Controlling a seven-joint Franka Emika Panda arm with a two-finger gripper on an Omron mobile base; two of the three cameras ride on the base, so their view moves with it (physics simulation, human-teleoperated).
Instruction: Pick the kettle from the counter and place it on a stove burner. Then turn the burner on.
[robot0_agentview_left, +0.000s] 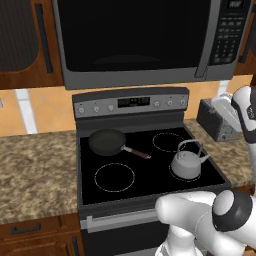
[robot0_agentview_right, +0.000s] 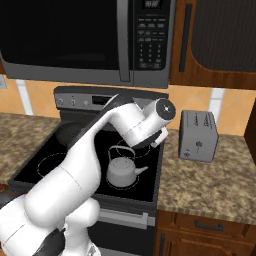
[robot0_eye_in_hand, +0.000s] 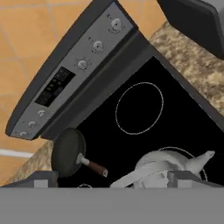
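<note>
The small rounded silver-grey kettle (robot0_agentview_left: 186, 163) already sits on the near right white dotted burner ring (robot0_agentview_left: 175, 176) of the glossy black cooktop, so the next job is probably the right control knob (robot0_eye_in_hand: 98, 45) on the far panel. The two-finger gripper (robot0_eye_in_hand: 113, 177), jaws wide and empty above the kettle, should narrow before pinching and twisting it. The black frying pan (robot0_agentview_left: 107, 141) on the far left holds nothing visible.

Gripper (robot0_eye_in_hand: 112, 178) wide open, arm raised
</note>
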